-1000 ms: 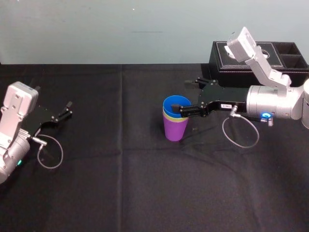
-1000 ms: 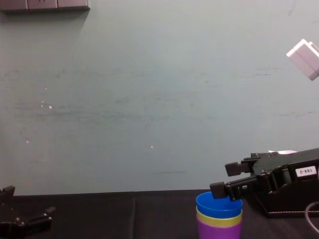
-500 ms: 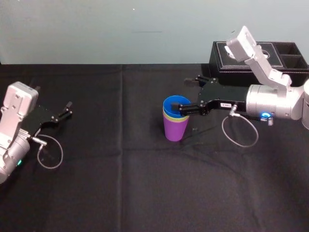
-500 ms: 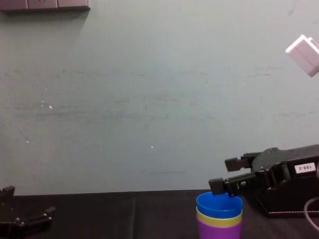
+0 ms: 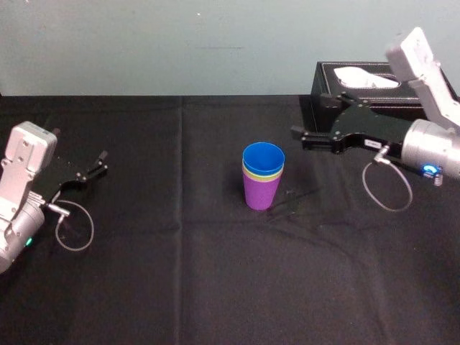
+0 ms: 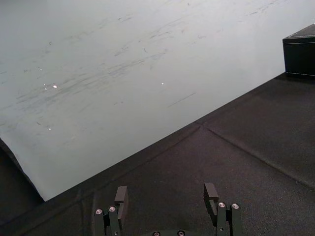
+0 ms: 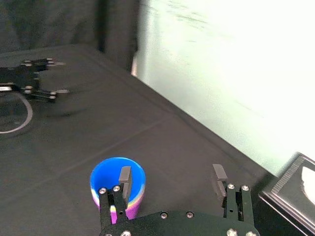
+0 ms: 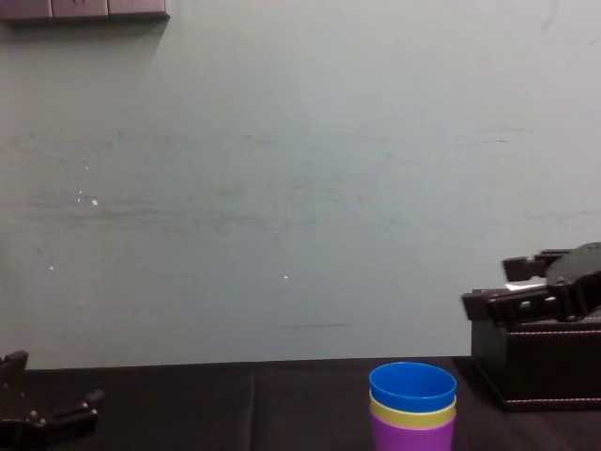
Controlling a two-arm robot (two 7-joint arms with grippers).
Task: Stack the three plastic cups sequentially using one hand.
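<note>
Black tablecloth (image 5: 180, 287) holds 3 cups (image 5: 262, 176) nested, blue in yellow-green in purple: stacking looks finished. Clear of them the right gripper (image 7: 172, 173) hangs open; left gripper (image 6: 166, 189) sits open, idle.

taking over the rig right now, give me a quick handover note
Right gripper: open, empty, to the right of the stack, near the black tissue box.
Left gripper: open, empty, parked at the left of the table.
Cups: purple cup upright mid-table, yellow-green cup nested in it, blue cup nested on top.
Done: all three are stacked.
Left: nothing to stack; probably just park the right arm.
</note>
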